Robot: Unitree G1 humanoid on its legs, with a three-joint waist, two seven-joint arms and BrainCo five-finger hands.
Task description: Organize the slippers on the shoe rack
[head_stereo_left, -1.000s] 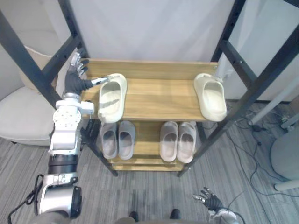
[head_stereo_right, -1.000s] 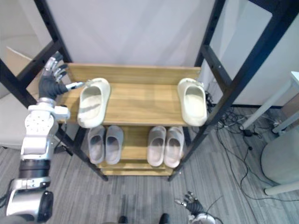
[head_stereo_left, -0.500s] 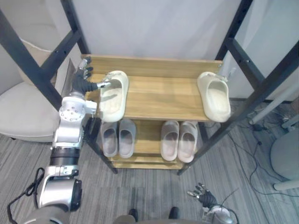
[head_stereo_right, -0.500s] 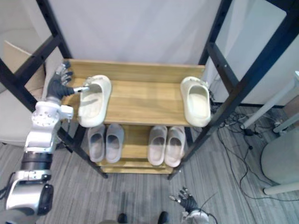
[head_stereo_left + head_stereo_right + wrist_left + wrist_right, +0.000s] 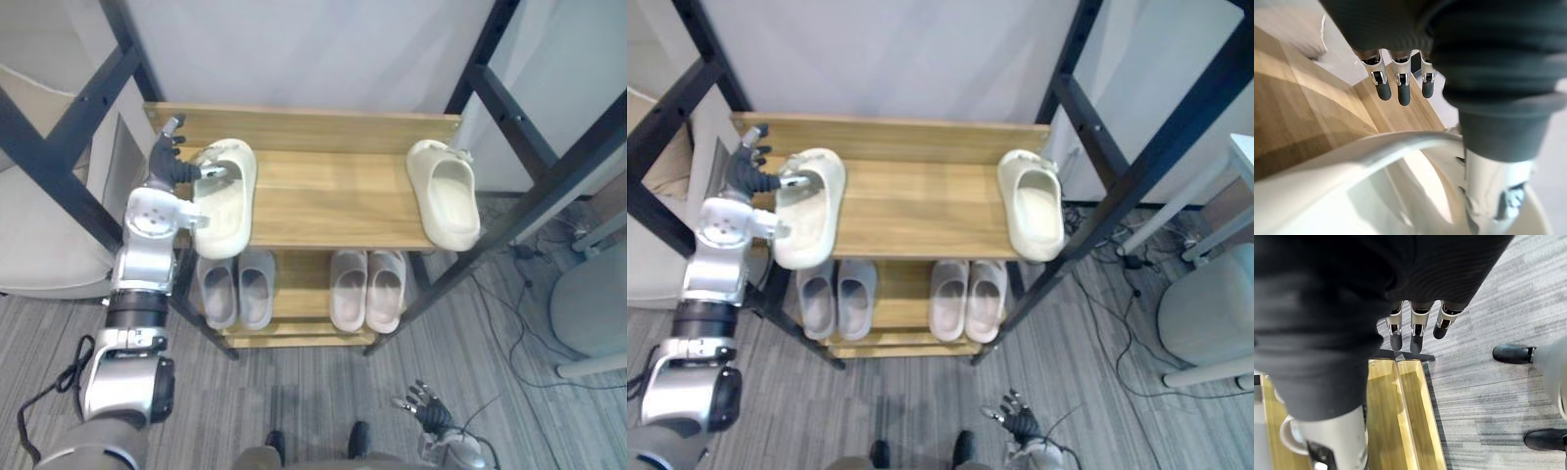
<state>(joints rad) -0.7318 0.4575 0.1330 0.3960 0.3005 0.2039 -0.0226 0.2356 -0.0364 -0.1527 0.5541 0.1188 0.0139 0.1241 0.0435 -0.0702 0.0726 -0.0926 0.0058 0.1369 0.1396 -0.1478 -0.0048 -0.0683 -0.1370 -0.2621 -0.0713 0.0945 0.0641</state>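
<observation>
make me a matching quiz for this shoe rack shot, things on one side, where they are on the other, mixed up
1 left cream slipper
2 right cream slipper
3 grey slippers
4 right hand

a on the lower shelf
b low over the floor, fingers open
c right end of the top shelf, untouched
d left end of the top shelf, left hand with its thumb at it

Pairs: 1-d, 2-c, 3-a, 4-b

Both eyes look down on the shoe rack [image 5: 323, 201]; wrist cameras close-up.
</observation>
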